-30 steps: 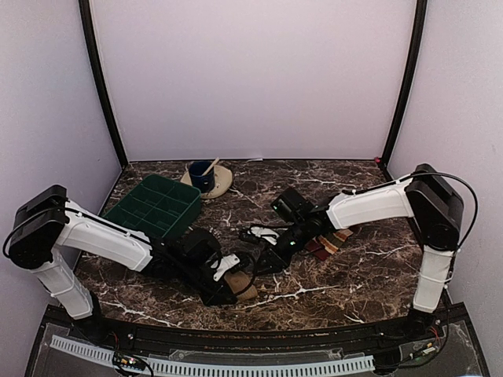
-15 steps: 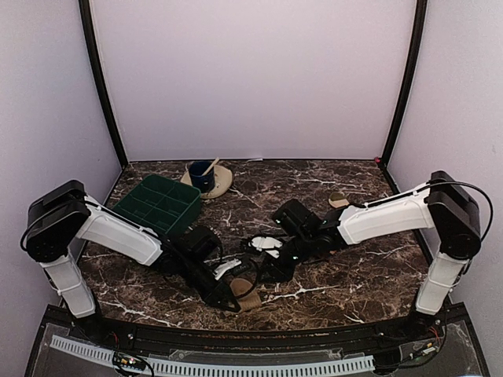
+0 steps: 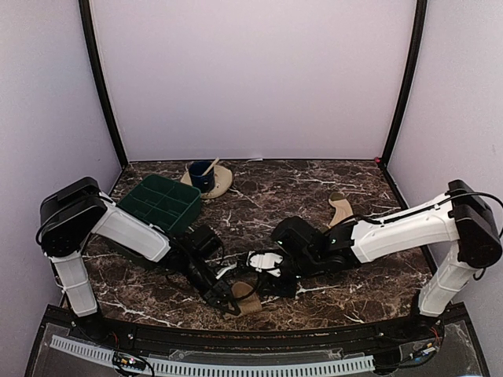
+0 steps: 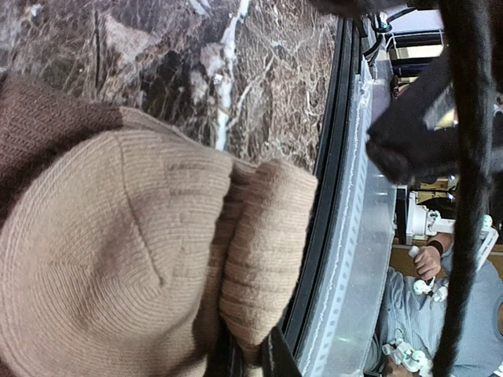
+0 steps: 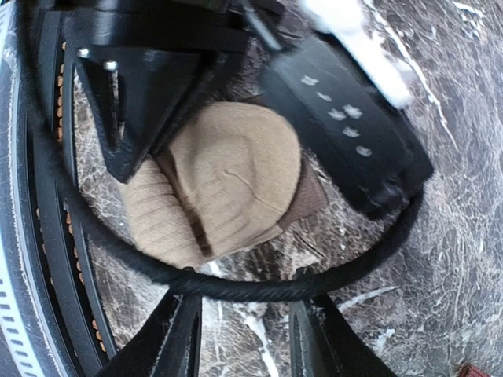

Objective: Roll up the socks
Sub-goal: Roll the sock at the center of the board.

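No legible text, label, brand, number or sign in any view.

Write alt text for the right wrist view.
The socks, a folded tan bundle with a brown edge, lie on the dark marble table under black parts of the other arm. A black cable curves before the open right gripper.
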Controlling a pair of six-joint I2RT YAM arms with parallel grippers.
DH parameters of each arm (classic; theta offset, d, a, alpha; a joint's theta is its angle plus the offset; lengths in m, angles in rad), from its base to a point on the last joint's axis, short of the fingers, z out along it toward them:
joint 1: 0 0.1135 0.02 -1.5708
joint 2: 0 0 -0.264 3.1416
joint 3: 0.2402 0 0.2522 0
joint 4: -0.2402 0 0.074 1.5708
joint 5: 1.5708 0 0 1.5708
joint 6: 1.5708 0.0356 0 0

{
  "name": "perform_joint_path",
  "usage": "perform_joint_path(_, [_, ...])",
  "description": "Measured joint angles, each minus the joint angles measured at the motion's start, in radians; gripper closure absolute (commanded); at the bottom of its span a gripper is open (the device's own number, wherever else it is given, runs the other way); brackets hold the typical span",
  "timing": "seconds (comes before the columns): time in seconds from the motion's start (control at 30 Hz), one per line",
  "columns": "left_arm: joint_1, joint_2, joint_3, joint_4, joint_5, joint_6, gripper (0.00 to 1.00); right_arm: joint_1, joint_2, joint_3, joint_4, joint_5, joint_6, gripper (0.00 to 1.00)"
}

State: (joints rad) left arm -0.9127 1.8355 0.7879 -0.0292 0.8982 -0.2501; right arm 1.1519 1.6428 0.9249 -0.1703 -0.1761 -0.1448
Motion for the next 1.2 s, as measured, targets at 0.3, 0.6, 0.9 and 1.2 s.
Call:
perform_joint_path(0.3, [0.019,0.036,0.026,-0.034,0.055,0.022,1.0,0.077,0.003,0.003,-0.017,0.023,-0.02,0.61])
perform_joint_path(0.6, [0.027,0.053,0.043,-0.064,0.079,0.044,1.0,0.127,0.045,0.032,-0.044,0.037,-0.044,0.59])
perform_joint_path(0.9, [0.032,0.071,0.063,-0.098,0.097,0.071,1.0,0.142,0.079,0.053,-0.065,0.053,-0.073,0.6])
perform_joint_path(1.2, [0.036,0.082,0.071,-0.117,0.116,0.087,1.0,0.153,0.125,0.074,-0.073,0.074,-0.109,0.6])
